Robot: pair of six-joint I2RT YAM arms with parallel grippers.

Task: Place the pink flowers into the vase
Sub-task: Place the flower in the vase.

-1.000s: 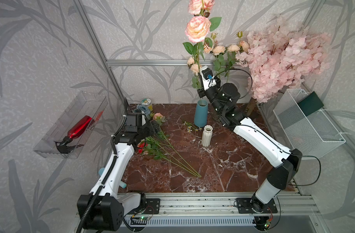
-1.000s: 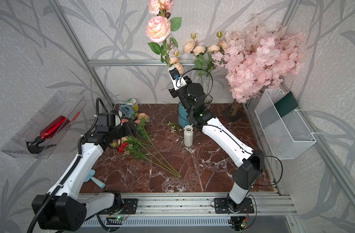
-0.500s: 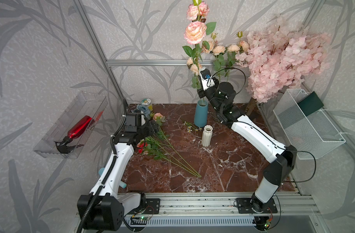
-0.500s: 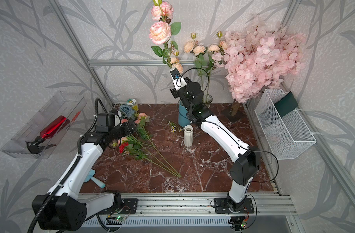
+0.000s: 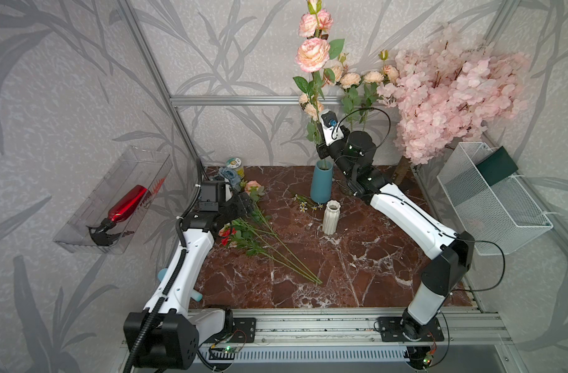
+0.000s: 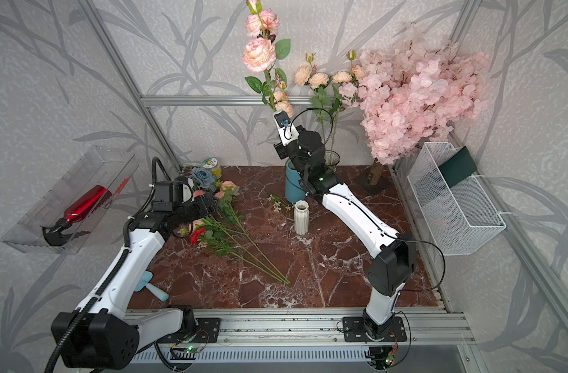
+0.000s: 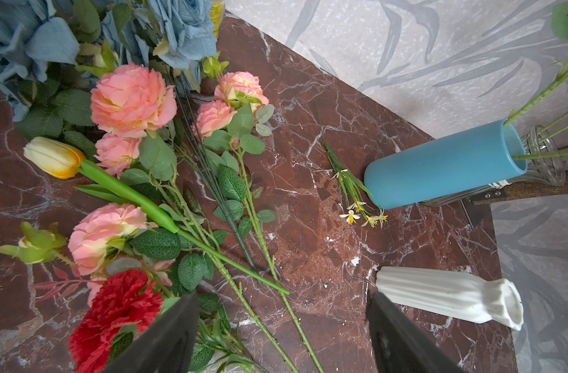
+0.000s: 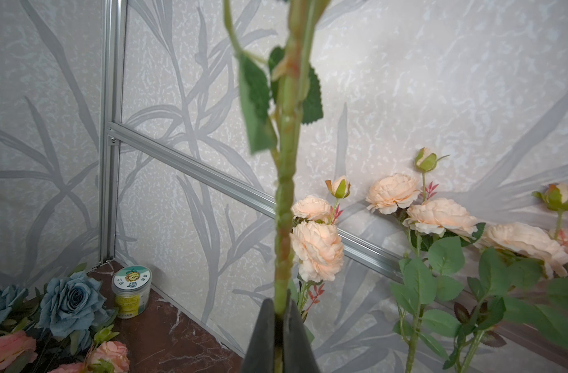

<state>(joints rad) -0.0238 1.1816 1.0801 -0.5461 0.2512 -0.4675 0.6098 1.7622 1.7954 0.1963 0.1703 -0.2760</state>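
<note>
The pink flowers (image 5: 311, 58), ruffled fabric blooms on a knobbly green stem, stood upright, stem foot inside the matte blue cylindrical vase (image 5: 321, 184). The right tool (image 8: 281, 323) pinched the stem just above the rim, probably to hold it vertical for entry. The left tool (image 7: 279, 300) hung spread over further pink stems (image 7: 132, 100) lying on the veined marble surface (image 5: 357, 258).

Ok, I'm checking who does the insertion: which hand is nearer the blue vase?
Right. The right hand is just above the mouth of the blue vase, shut on a pink flower stem. The left hand hangs open over the flower pile, well away.
</note>
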